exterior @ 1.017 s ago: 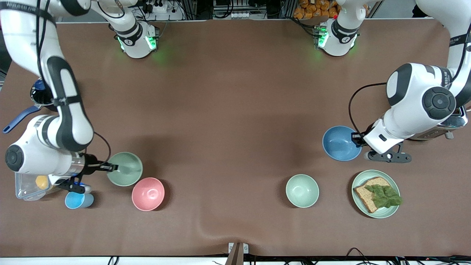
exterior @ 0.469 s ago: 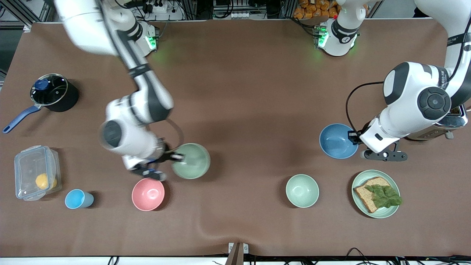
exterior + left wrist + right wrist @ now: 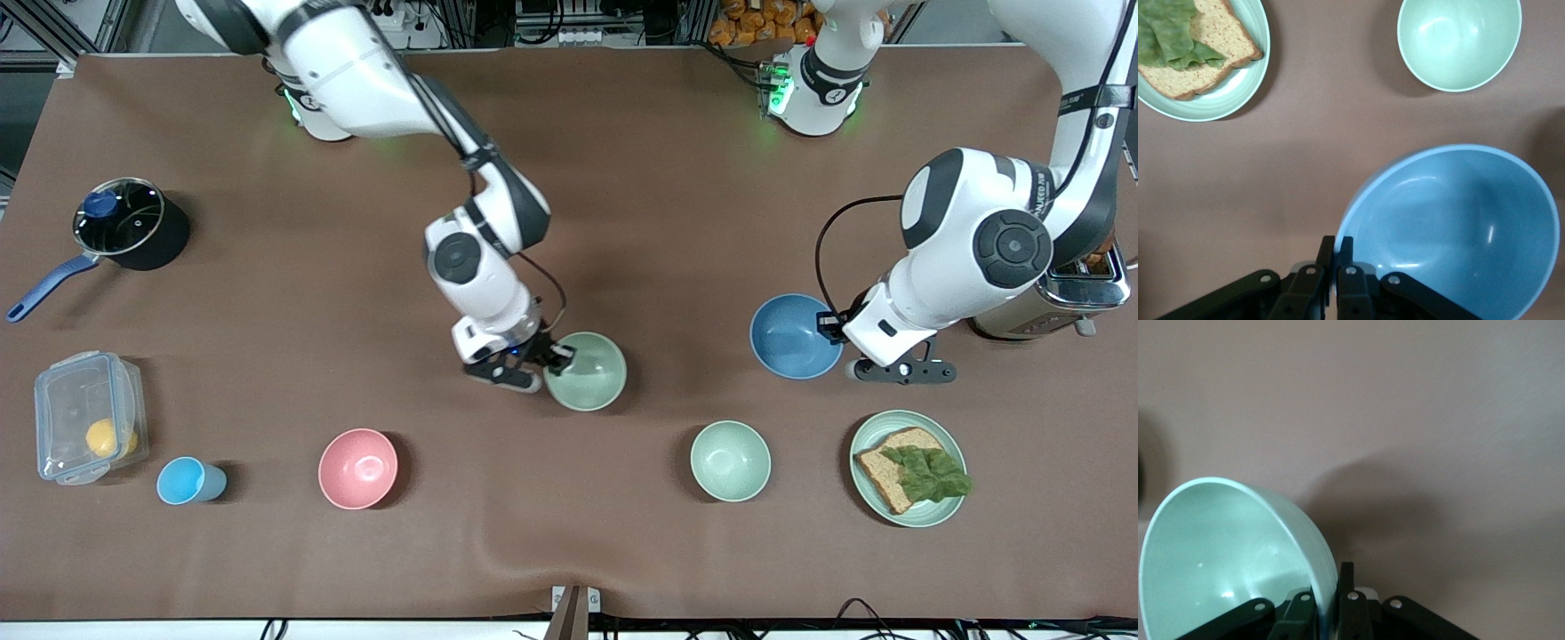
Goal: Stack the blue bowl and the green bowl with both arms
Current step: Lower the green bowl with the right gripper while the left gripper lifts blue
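The green bowl [image 3: 586, 371] sits in the middle of the frame — the right claw [image 3: 553, 356] is pinched tight on its rim and holds it over the brown counter [image 3: 622, 222]. The blue bowl [image 3: 794, 336] is at mid right, and the left claw [image 3: 834, 327] is clamped on its rim too. Lower down rest a mint bowl [image 3: 730, 460], a pink bowl [image 3: 357, 468] and a green plate [image 3: 867, 436] with bread and lettuce [image 3: 916, 473]. A small blue cup [image 3: 188, 481] stands at lower left.
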Available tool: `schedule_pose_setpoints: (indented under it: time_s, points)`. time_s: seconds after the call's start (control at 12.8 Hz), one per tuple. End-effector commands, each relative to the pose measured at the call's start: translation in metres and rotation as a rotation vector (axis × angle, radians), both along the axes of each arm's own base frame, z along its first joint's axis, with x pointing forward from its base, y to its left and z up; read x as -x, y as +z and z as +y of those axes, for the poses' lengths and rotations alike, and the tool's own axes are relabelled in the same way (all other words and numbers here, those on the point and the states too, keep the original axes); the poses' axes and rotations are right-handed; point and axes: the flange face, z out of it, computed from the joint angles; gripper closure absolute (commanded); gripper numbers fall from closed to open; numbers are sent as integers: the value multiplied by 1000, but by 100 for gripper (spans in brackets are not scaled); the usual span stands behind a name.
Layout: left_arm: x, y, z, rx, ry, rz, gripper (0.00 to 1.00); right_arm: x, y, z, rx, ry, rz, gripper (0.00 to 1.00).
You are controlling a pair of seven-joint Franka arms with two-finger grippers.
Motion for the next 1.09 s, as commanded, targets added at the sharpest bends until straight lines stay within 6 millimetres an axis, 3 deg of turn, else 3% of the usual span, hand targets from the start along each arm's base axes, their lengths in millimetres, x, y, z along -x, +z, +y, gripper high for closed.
schedule_pose_setpoints:
  time_s: [0.0, 0.08, 0.16, 0.23, 0.31, 0.47, 0.78, 0.86, 1.02]
  points:
    - [3, -2, -11, 5, 15, 18, 100, 13, -17, 18, -14, -21, -11, 100]
    - [4, -2, -13, 2, 31, 21, 100, 14, -20, 18, -17, -44, 2, 93]
    - [4, -1, -14, -2, 41, 24, 100, 16, -21, 20, -25, -90, 23, 37]
    - [5, 1, -18, 2, 45, 20, 100, 24, -22, 27, -23, -112, 42, 0]
    - [5, 3, -23, 6, 46, 18, 100, 30, -22, 28, -11, -114, 63, 0]
    - [6, 5, -30, 7, 55, 14, 100, 26, -1, 19, 15, -117, 119, 0]
    - [3, 14, -39, 16, 43, -3, 100, -9, 74, -36, 18, -265, 239, 0]
    - [3, 14, -40, 17, 42, -3, 100, -14, 80, -43, 4, -352, 260, 0]
    - [4, 13, -44, 18, 33, -3, 100, -21, 72, -51, -9, -499, 297, 0]
